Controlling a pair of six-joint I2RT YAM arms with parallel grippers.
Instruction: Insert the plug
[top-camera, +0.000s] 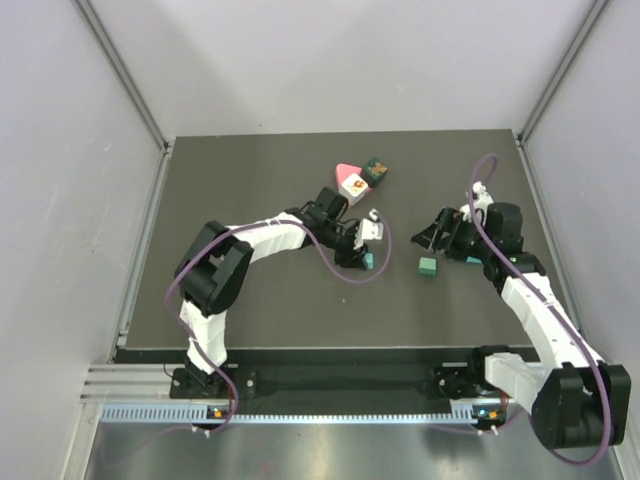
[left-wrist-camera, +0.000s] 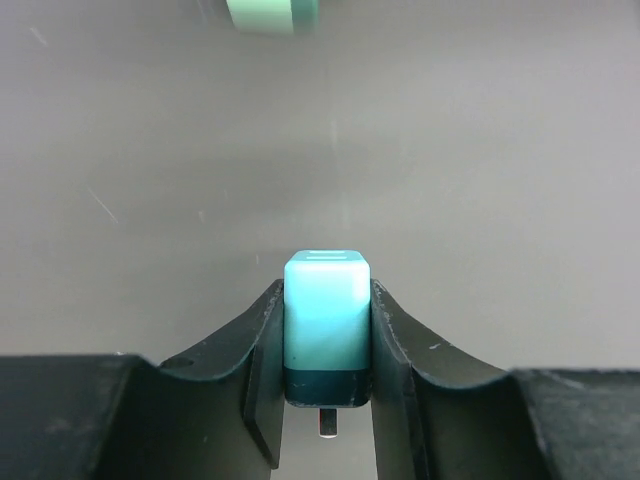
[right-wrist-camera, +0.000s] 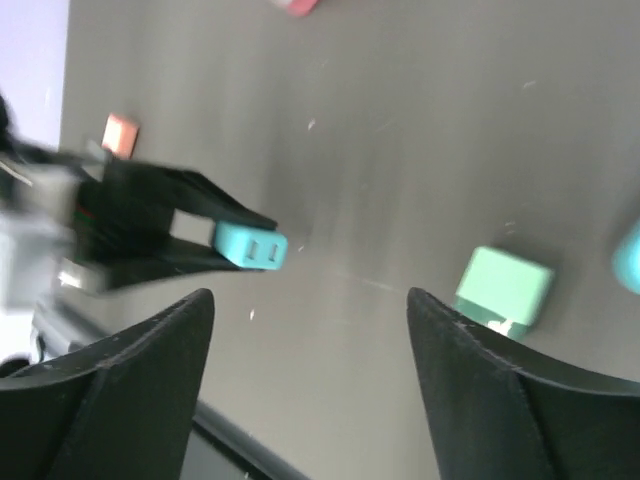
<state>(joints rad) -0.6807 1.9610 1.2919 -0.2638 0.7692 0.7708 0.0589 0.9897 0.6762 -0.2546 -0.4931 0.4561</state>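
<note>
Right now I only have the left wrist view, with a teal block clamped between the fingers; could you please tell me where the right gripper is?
Observer: The right gripper hangs open and empty over the table, to the right of the left gripper.
Operator: Thanks. Is the blurred green thing at my top edge near it?
Observer: Yes, the green block lies on the table between both grippers, closer to the right one, touching neither.
Operator: What does my block's far face look like?
Observer: The teal block shows two slots there, in the right wrist view.
</note>
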